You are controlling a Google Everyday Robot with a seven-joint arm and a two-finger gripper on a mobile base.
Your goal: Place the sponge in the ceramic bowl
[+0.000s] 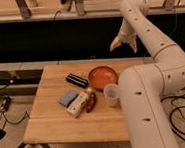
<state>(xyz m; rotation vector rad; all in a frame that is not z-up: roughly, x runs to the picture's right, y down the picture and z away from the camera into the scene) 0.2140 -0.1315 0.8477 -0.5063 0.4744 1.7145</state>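
The blue-grey sponge (pixel 67 98) lies flat on the wooden table (pixel 56 125), left of centre. To its right and farther back sits the orange-red ceramic bowl (pixel 102 77), holding nothing that I can see. My gripper (pixel 123 44) hangs in the air above and behind the bowl's right side, beyond the table's far edge, its pale fingers spread apart with nothing between them. It is well away from the sponge.
A black oblong block (pixel 77 80) lies between sponge and bowl. A cream-white bottle-like thing (pixel 78 105) and a reddish item (pixel 91 102) lie right of the sponge. A small translucent cup (pixel 111 94) stands in front of the bowl. My white arm (pixel 142 108) covers the table's right side.
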